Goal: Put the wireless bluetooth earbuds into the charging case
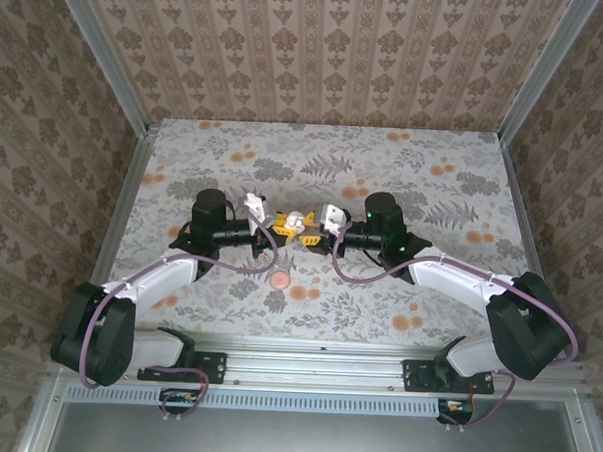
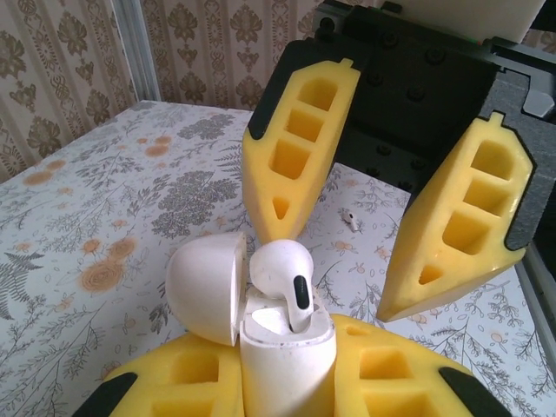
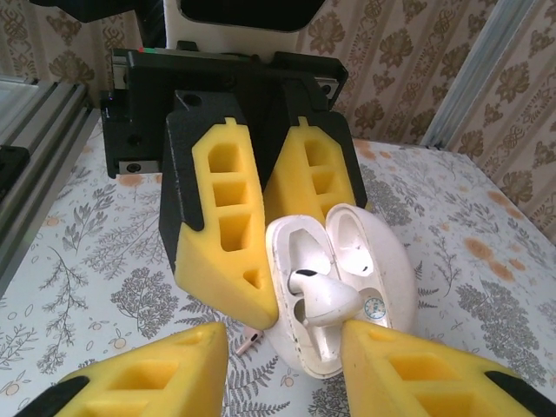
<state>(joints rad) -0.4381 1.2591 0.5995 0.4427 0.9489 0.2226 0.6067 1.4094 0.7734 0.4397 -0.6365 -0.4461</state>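
Note:
My left gripper (image 2: 287,382) is shut on the white charging case (image 2: 287,360), held above the table with its lid (image 2: 204,287) hinged open. One white earbud (image 2: 282,269) sits in the case's mouth, stem down in a slot and head sticking out. From the right wrist the same earbud (image 3: 326,300) lies across the open case (image 3: 382,261). My right gripper (image 3: 282,334) stands open around it, one fingertip (image 3: 365,334) at the earbud's head. From above, both grippers meet at the case (image 1: 297,221). A tiny pale piece (image 2: 352,217) lies on the table; I cannot tell what it is.
A small salmon-pink disc (image 1: 277,280) lies on the flowered tablecloth (image 1: 434,162) just in front of the grippers. Patterned walls and metal posts (image 1: 113,73) close in the table on three sides. The arms' mounting rail (image 1: 316,352) runs along the near edge.

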